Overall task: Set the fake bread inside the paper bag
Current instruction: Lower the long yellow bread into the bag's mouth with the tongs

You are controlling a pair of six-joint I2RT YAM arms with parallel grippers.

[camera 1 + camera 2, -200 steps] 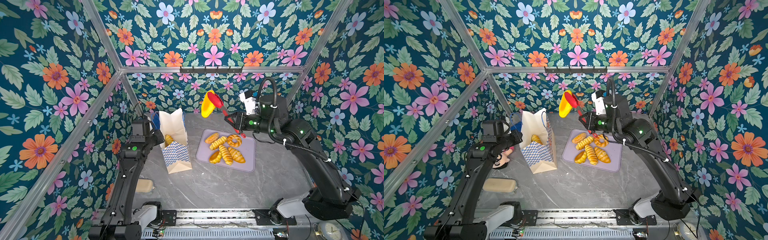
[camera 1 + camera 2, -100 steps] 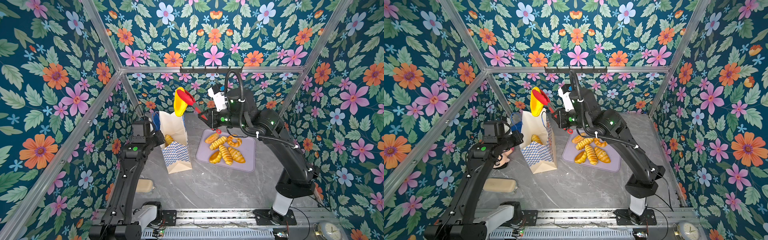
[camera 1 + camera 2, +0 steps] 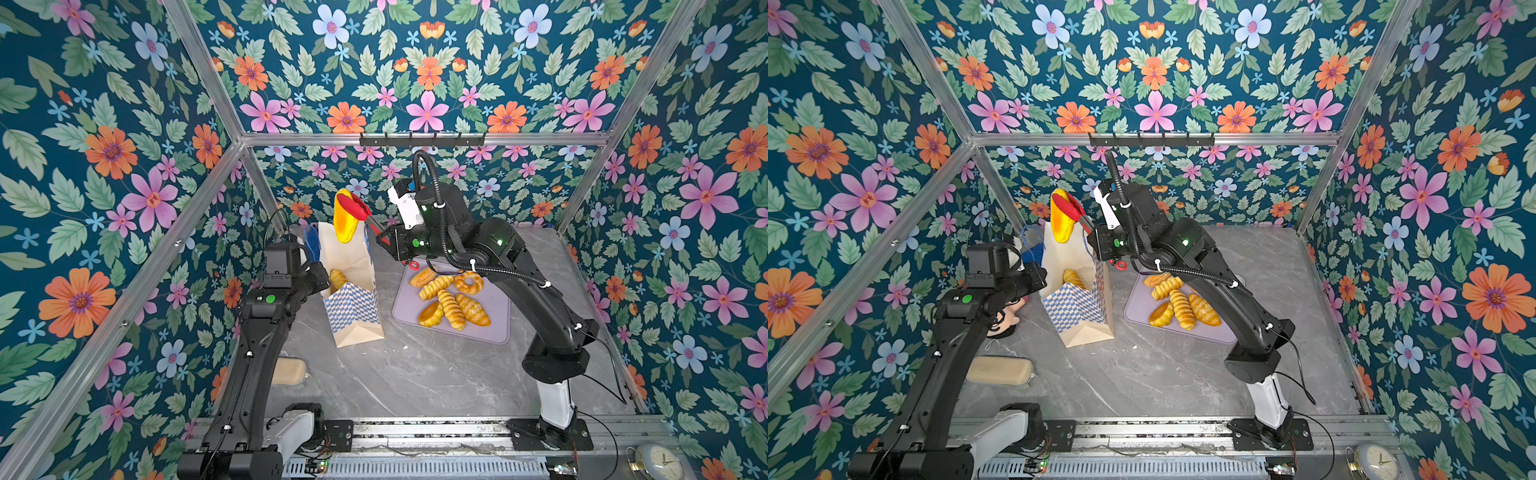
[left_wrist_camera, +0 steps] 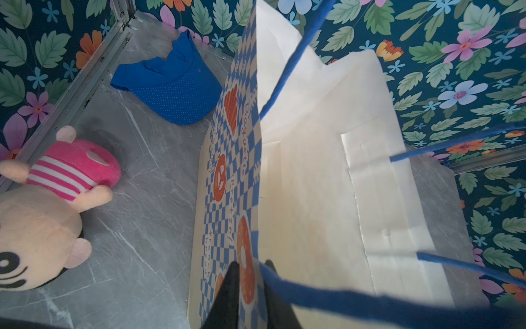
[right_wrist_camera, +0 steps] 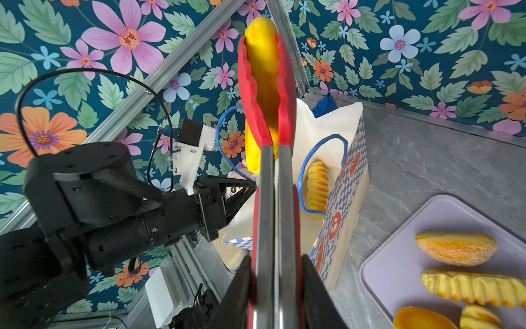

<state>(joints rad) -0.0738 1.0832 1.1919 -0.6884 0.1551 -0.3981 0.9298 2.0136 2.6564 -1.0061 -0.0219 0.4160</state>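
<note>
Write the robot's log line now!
left gripper: pinching paper bag rim | right gripper: shut on tongs | yellow bread: in tongs above bag

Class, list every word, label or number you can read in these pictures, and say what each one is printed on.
"Baguette": on the checkered outer side of the paper bag, left wrist view.
"pretzel": same side of the bag.
"french bread": same side of the bag.
One more word on that side: too blurred to read.
Numbers on the clock face: too small to read.
</note>
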